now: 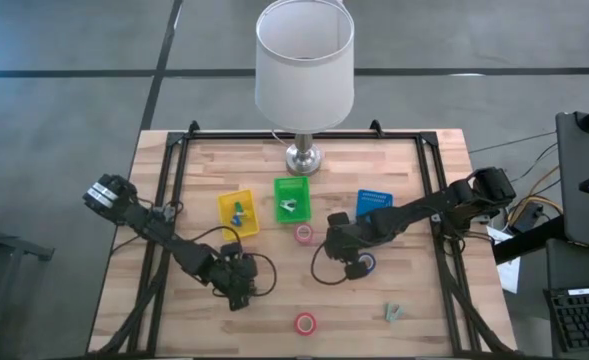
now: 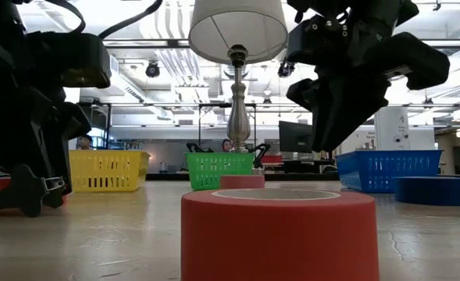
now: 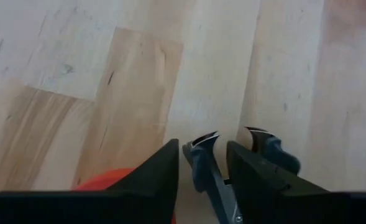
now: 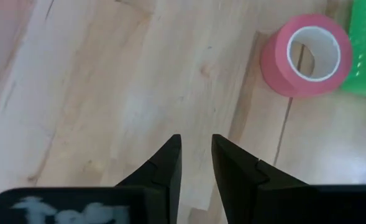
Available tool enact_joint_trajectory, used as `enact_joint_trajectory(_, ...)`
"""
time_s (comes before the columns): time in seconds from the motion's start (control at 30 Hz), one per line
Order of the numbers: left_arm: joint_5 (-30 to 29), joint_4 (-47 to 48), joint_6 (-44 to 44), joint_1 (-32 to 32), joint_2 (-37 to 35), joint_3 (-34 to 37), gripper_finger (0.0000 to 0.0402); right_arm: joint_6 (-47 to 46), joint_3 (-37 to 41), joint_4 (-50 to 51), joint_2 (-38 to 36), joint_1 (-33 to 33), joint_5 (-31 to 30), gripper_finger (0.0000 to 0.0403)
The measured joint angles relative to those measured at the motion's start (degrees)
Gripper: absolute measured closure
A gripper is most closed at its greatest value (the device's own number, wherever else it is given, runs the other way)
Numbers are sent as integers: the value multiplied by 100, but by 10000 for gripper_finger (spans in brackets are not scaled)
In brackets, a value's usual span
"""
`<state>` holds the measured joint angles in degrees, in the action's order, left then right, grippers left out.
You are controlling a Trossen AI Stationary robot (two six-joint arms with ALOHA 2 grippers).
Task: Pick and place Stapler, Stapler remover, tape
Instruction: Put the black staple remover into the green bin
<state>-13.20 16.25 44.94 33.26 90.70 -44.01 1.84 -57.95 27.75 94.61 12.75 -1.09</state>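
Observation:
My left gripper is low over the table's near left part, closing on a blue-handled staple remover with metal claws. A red tape roll shows just under one finger. My right gripper hangs above the table's middle with only a narrow gap between its fingers and nothing in it. It points toward a pink tape roll that lies flat beside the green tray. A blue tape roll lies flat beside the right gripper. Another red roll lies near the near edge. My left gripper has one blue-gripped claw arm of the staple remover between its two fingers. The other claw arm stands outside one finger. The fingers slant down toward the table. I cannot tell whether the remover is clear of the table.
A lamp stands at the table's far middle. Yellow, green and blue trays sit in a row before it; the yellow and green ones hold small items. A small grey object lies near the near right corner.

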Motion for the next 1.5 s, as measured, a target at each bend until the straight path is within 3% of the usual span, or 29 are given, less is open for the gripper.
enact_joint_trajectory(0.27,-208,-148,-8,-136,15,14,361,-774,7,456,0,67,76,335)
enact_joint_trajectory(0.43,-473,-156,-317,-444,24,-279,360,-1138,9,1348,0,169,309,343)
enact_joint_trajectory(0.63,-940,-202,-1971,-1022,22,-1026,330,-1385,11,1897,-2,303,307,347)
enact_joint_trajectory(0.87,-1238,-219,-3574,-2050,13,-1777,352,-1161,11,1884,-2,315,303,342)
enact_joint_trajectory(1.17,-982,-628,-4120,-3362,424,-1854,339,-687,11,1877,-92,313,300,349)
enact_joint_trajectory(1.37,-685,-938,-4009,-3706,1149,-1851,345,-493,11,1829,-207,310,270,350)
enact_joint_trajectory(1.5,-971,-985,-4021,-3762,1449,-1921,342,-421,11,1765,-273,310,250,349)
